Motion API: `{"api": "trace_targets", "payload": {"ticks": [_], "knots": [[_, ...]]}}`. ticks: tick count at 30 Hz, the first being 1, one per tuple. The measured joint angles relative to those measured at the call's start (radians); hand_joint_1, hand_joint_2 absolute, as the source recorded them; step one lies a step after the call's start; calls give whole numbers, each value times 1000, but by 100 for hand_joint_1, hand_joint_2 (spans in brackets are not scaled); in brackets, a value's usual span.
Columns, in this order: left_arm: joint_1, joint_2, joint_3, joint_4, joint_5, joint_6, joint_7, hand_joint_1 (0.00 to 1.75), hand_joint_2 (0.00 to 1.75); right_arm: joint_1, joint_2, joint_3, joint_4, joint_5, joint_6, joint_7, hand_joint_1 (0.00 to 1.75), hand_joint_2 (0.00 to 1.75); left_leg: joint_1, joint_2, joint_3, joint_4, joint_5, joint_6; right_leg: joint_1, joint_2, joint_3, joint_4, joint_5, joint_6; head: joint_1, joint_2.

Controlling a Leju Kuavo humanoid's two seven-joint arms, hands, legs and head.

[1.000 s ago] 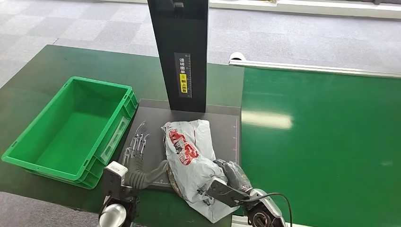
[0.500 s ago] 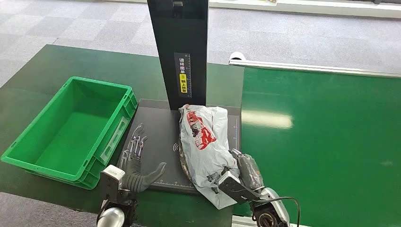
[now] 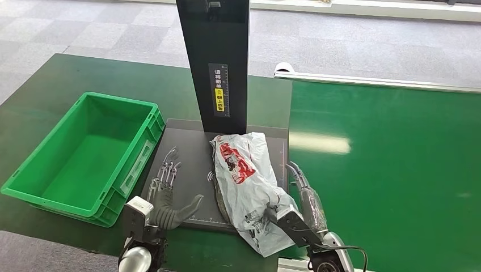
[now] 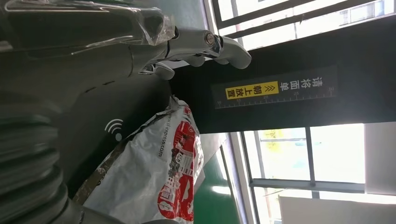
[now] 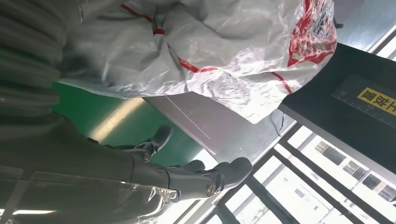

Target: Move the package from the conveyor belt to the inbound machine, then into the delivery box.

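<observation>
Now the package (image 3: 245, 181), a grey plastic mailer with red print, lies on the dark flat plate of the inbound machine (image 3: 190, 148), its far end close to the foot of the machine's black upright column (image 3: 215, 62) and its near end hanging over the plate's front edge. From the left wrist camera we see the same bag (image 4: 154, 172) resting beside the small wireless mark printed on the plate, with the column's yellow label behind it.

Our right hand (image 3: 303, 195) sits just beside the package on its right, fingers stretched forward and apart, holding nothing; in the right wrist picture the fingers (image 5: 205, 175) are spread away from the crinkled bag (image 5: 210, 60), which lies next to the hand (whether the thumb side brushes the plastic we cannot tell). Our left hand (image 3: 167, 190) rests over the left part of the plate, also released, fingers straight and thumb splayed toward the package without reaching it.

To the left of the machine stands the green delivery box (image 3: 34, 187), just beside the plate's edge. To the right runs the green conveyor belt (image 3: 391, 170) with its pale metal rail at the far side. All of this stands on the dark green counter (image 3: 39, 96).
</observation>
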State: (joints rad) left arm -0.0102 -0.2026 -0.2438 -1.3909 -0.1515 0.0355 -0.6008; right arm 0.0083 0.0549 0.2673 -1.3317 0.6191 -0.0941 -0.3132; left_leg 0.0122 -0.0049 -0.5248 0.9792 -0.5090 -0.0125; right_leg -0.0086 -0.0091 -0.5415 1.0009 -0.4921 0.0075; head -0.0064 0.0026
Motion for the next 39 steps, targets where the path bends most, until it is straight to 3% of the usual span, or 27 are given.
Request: {"api": "trace_targets", "payload": {"ticks": [13,23,27,33,39], "knots": [[-6,-2,-4,7,0,0,0,0,175,7,5,-11,-7,-5,-1,-1,0,175,0,0,0,0,0,0,0,0,0,0,0,0,0,0],[-31,-1,-15,24,0,-3,-7,0,175,19,11,-31,-26,-89,25,-26,0,175,0,0,0,0,0,0,0,0,0,0,0,0,0,0],[-33,2,-21,24,-1,4,-10,0,175,21,17,-45,-28,-140,-2,-72,0,175,0,0,0,0,0,0,0,0,0,0,0,0,0,0],[-46,4,-22,31,-16,-15,11,0,175,45,32,-166,-115,-395,-174,-155,0,175,0,0,0,0,0,0,0,0,0,0,0,0,0,0],[-69,5,-21,49,-18,-17,21,0,175,61,52,-283,-174,-435,-177,-166,0,175,-1,4,0,0,0,0,0,3,-1,0,1,0,0,0]]}}
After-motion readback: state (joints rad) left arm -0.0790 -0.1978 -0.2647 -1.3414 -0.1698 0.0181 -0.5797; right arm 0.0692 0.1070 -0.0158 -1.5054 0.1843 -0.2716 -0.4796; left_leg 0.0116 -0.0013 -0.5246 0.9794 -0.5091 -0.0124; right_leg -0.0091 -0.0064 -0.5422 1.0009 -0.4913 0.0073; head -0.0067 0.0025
